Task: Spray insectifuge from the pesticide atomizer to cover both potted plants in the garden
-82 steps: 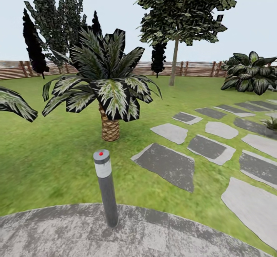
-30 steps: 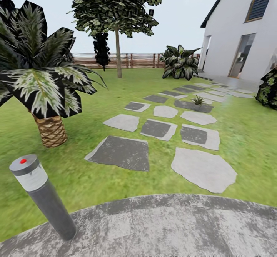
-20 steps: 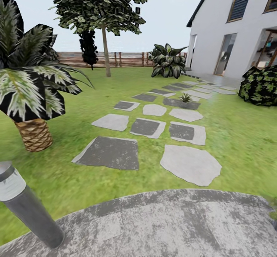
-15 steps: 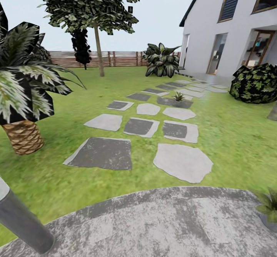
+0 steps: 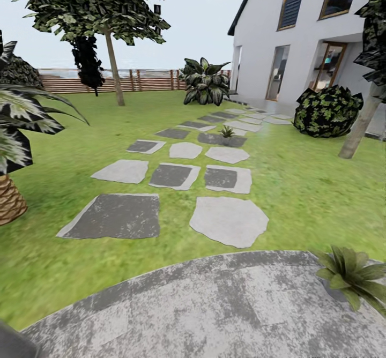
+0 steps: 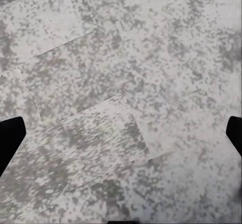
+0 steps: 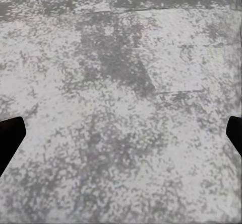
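One potted plant (image 5: 351,275), a small rosette of pointed green leaves in a grey pot, stands at the right edge of the round paved patio (image 5: 214,304) in the head view. A second potted plant (image 5: 227,131) sits farther off on a dark stepping slab. The pesticide atomizer is out of view. In the left wrist view my left gripper (image 6: 121,138) is open, its black fingertips (image 6: 10,136) wide apart over bare paving. The right wrist view has my right gripper (image 7: 121,138) open the same way above the patio, with a strip of lawn at its far edge.
Grey stepping slabs (image 5: 228,219) lead across the lawn to a white house (image 5: 300,36). A palm (image 5: 10,149) and the base of a grey post (image 5: 13,344) stand at the left. A tree (image 5: 112,52), a broad-leaved bush (image 5: 203,82), a dark shrub (image 5: 327,111), a trunk (image 5: 362,122) and a fence (image 5: 139,81) ring the lawn.
The camera has swung to the right, so the whole scene has slid left. The palm and post have nearly left the picture, and the near potted plant has come into view.
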You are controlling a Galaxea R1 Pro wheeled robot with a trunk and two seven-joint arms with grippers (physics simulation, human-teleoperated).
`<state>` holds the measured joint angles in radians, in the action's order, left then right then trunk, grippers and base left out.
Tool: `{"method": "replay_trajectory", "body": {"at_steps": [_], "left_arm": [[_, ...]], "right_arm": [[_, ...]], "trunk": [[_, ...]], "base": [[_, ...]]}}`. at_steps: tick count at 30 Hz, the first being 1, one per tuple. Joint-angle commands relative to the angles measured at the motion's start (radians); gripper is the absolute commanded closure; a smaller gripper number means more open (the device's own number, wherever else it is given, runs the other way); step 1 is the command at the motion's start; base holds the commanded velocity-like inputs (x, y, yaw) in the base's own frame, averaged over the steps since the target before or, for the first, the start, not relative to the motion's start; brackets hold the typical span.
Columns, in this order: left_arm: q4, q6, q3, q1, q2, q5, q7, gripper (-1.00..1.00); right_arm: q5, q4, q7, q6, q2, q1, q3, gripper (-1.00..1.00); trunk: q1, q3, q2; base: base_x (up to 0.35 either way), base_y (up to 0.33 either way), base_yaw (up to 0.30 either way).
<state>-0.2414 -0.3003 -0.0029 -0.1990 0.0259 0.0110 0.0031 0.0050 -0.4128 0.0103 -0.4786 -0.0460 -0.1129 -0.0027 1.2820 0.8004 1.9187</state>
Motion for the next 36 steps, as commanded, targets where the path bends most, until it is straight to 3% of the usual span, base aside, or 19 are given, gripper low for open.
{"method": "replay_trajectory", "body": {"at_steps": [1, 9, 25, 36], "left_arm": [[0.001, -0.003, 0.000, 0.000, 0.000, 0.001, 0.000, -1.00], [0.001, -0.003, 0.000, 0.000, 0.001, 0.001, 0.000, -1.00], [0.001, -0.003, 0.000, 0.000, 0.000, 0.000, 0.000, -1.00], [0.001, -0.003, 0.001, 0.000, 0.001, 0.000, 0.001, -1.00]], "right_arm": [[0.001, 0.001, 0.001, -0.003, 0.000, -0.001, 0.000, -1.00], [0.001, 0.001, 0.003, -0.003, 0.004, -0.001, 0.002, -1.00], [0.002, 0.002, 0.002, -0.003, 0.005, -0.001, 0.001, -1.00], [0.001, 0.000, 0.003, -0.003, 0.008, -0.001, 0.001, -1.00]], "trunk": [[0.000, 0.001, 0.000], [0.000, 0.001, 0.000], [0.000, 0.001, 0.000], [0.000, 0.001, 0.000]], "base": [[0.000, -0.273, -0.015], [0.000, -0.273, -0.039], [0.000, -0.273, -0.244], [0.000, -0.268, -0.064]]}}
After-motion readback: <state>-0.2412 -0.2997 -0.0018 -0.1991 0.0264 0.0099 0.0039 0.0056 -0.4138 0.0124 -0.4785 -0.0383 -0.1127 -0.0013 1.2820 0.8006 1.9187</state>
